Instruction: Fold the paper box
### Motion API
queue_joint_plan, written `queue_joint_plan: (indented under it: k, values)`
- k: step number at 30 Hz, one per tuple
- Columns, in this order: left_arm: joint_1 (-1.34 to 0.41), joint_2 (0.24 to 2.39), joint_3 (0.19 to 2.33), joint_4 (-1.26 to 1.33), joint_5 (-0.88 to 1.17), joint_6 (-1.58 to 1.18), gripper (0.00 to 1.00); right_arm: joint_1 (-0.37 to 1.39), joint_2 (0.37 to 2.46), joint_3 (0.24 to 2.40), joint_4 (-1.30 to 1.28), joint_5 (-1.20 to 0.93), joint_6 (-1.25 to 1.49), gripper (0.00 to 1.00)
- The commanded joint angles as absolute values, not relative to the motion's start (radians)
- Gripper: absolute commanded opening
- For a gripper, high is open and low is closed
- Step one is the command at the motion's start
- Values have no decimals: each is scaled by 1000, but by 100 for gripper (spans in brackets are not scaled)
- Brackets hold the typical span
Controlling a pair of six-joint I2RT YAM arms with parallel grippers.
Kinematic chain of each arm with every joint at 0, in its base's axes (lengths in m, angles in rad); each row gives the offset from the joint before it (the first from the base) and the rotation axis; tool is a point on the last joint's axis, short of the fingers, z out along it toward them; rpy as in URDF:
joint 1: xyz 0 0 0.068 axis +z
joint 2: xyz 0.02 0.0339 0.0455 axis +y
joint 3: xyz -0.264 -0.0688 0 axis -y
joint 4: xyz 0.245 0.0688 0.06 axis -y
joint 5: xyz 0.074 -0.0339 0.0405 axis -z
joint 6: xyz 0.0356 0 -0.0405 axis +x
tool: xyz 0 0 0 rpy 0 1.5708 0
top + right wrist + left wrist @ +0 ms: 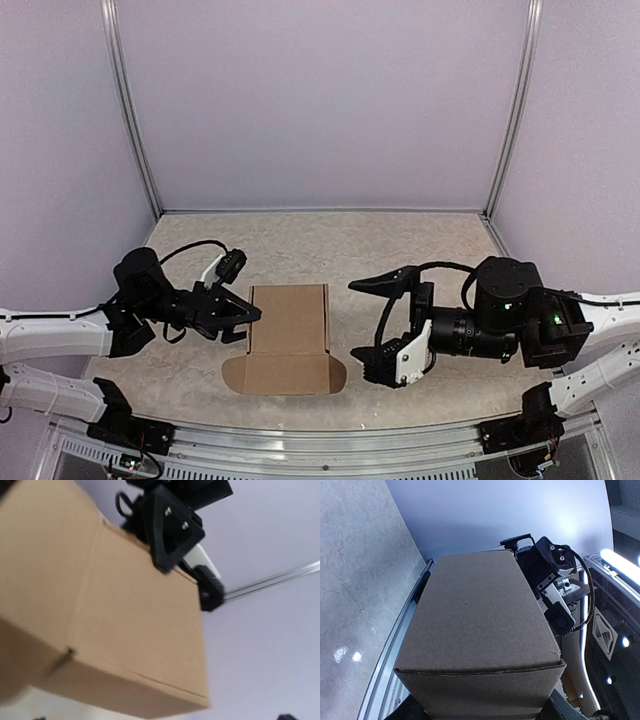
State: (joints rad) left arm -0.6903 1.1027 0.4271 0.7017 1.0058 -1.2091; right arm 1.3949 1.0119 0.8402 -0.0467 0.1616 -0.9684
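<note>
Top external: I see the paper box [288,335] on the surface [400,240] between both arms. Its long axis runs near-to-far, with rounded flaps spread at the near end. The left jaws are closed partway on its left side. The right jaws gape wide, apart from it.

Left wrist: the box fills my view, and my fingertips are cut off below.

Right wrist: blurred, box close.

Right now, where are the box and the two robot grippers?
box [290,330], top view, on its flat top.
left gripper [243,320], top view, between its fingertips.
right gripper [354,322], top view, between its open fingertips.
</note>
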Motion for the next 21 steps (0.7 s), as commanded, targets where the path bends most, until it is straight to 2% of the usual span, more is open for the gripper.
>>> queue_joint_plan:
  k: [1, 7, 16, 21]
  values:
    - [-684, 1037, 445, 574, 1054, -1131, 56, 1438, 1035, 759, 149, 366, -1348, 100]
    - [-687, 966, 430, 572, 1088, -1124, 57, 1480, 1113, 654, 381, 385, -1557, 100]
    - [-712, 917, 423, 524, 1145, -1082, 57, 1629, 1237, 657, 561, 526, -1709, 100]
    - [-735, 914, 428, 525, 1161, -1084, 56, 1652, 1249, 672, 593, 542, -1753, 100]
